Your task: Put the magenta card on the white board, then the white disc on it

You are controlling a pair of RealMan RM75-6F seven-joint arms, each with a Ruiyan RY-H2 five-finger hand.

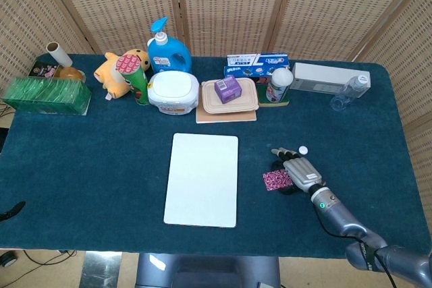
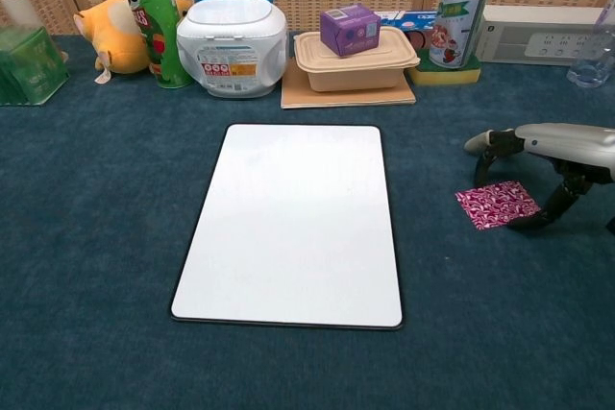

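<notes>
The magenta card (image 1: 275, 180) (image 2: 497, 205) lies flat on the blue cloth, to the right of the white board (image 1: 202, 179) (image 2: 293, 223). My right hand (image 1: 299, 168) (image 2: 559, 145) arches over the card's right half with its fingers spread and their tips down on the cloth around it; it holds nothing. One fingertip (image 2: 531, 224) stands at the card's right edge. The small white disc (image 1: 304, 149) lies just beyond the hand on the far side; the chest view does not show it. The board is bare. My left hand is out of both views but for a fingertip at the head view's left edge.
Along the back stand a green box (image 1: 46, 95), a plush toy (image 1: 115, 71), a green can (image 1: 137, 77), a blue detergent bottle (image 1: 167, 48), a white tub (image 1: 173, 92), a beige container (image 1: 230, 98) with a purple box, a canister (image 1: 279, 84) and a clear bottle (image 1: 349, 92).
</notes>
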